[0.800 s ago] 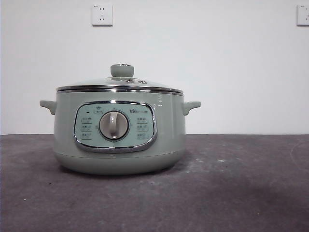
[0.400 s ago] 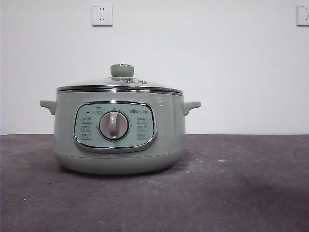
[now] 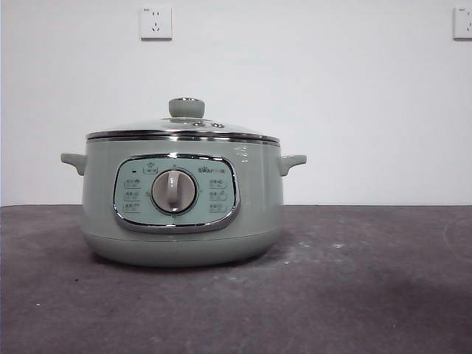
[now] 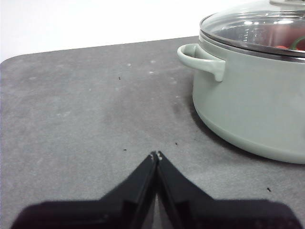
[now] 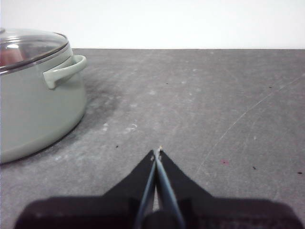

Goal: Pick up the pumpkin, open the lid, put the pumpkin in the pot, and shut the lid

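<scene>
step: all four look done. Pumpkin (image 4: 286, 44) shows as a red-orange blur through the glass, inside the pot (image 3: 183, 199); lid (image 3: 183, 130) sits flat on the rim.
next move: judged nothing left but holding clear; if a check is wanted, confirm the lid is seated all round, since only the front arc of the rim shows.
left gripper (image 4: 156, 155): jaws pressed tip to tip, holding nothing, low over the bare table (image 3: 354, 295), off the pot's side near one side handle (image 4: 202, 58).
right gripper (image 5: 157, 152): jaws likewise closed on nothing, over the table on the pot's other side, apart from it.
pot place: well in from the table's edges in the wrist views; the front view shows it left of middle, neither arm visible there.
pot build: round, smooth sage-green shell, matte sheen, two stubby handles, base tapers inward.
panel: chrome-framed oval with a central dial (image 3: 174, 192), small printed icons either side, too small to read.
lid build: shallow glass dome, shiny steel band, green knob (image 3: 186, 108) on top, glare on the glass.
pumpkin detail: ribs not resolvable through the glass; a green bit beside the red, probably the stem.
table surface: dark grey, grainy mat with pale scuffs and specks.
background: white wall, two sockets (image 3: 155, 22).
</scene>
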